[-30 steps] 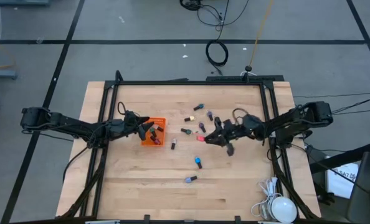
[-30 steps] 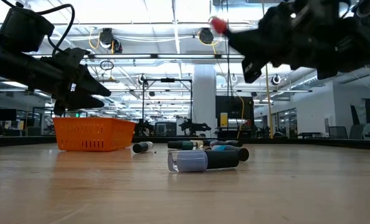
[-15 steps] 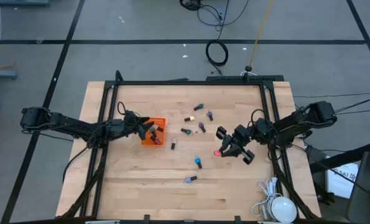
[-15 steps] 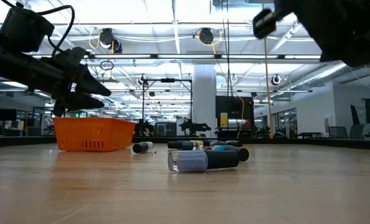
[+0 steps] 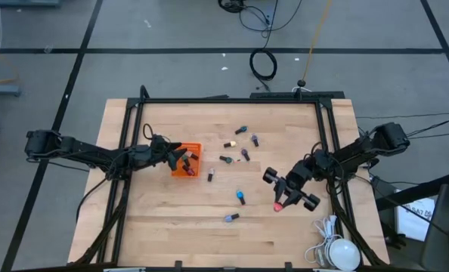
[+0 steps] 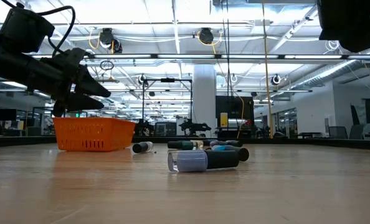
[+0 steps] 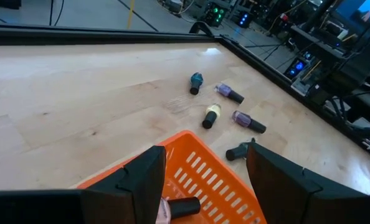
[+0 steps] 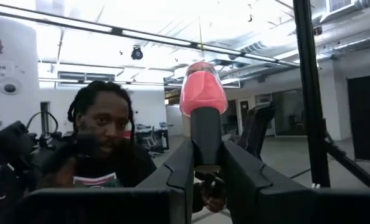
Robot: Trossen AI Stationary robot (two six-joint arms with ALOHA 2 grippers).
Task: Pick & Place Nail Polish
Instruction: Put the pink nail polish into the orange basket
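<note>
Robotics lab: ceiling lights (image 6: pixel 172 12), test rigs.

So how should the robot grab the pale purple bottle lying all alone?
From straight above, pinching the pale purple nail polish bottle across its body beside the dark cap. It lies on its side with bare table around it.

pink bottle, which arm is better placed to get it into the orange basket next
Right. The right pincer is already shut on the pink bottle, gripping its dark cap, though it is out over the table's right side, far from the orange basket. The left pincer sits open over the basket, holding nothing.
</note>
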